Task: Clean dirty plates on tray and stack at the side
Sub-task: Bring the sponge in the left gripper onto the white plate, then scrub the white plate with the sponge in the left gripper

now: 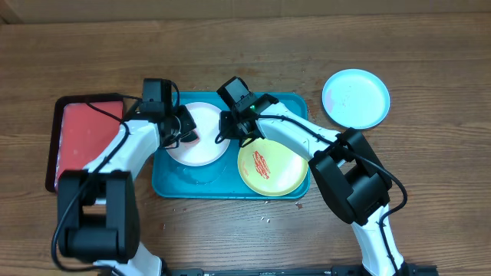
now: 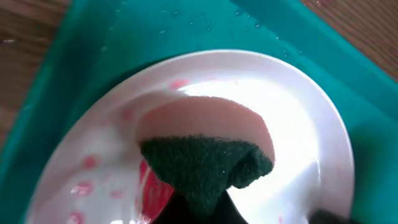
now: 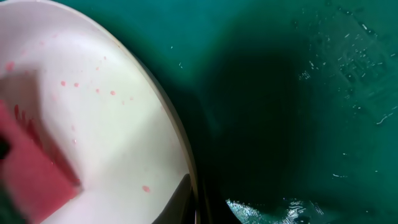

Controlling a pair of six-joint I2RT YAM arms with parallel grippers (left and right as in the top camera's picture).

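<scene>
The white plate (image 1: pixel 205 147) lies in the left half of the teal tray (image 1: pixel 230 188), speckled with red smears. My left gripper (image 1: pixel 184 130) is shut on a dark green and pink sponge (image 2: pixel 205 162) pressed onto the white plate (image 2: pixel 298 124). My right gripper (image 1: pixel 234 126) pinches the plate's right rim (image 3: pixel 186 168), with one finger on the inside (image 3: pixel 196 199). The yellow-green plate (image 1: pixel 288 176) with a red smear lies in the tray's right half. The light blue plate (image 1: pixel 355 98) lies on the table at the right, outside the tray.
A red tray with a dark rim (image 1: pixel 84 138) sits left of the teal tray. Water drops wet the teal tray floor (image 3: pixel 292 81). A few crumbs lie on the wooden table in front of the tray (image 1: pixel 265 220).
</scene>
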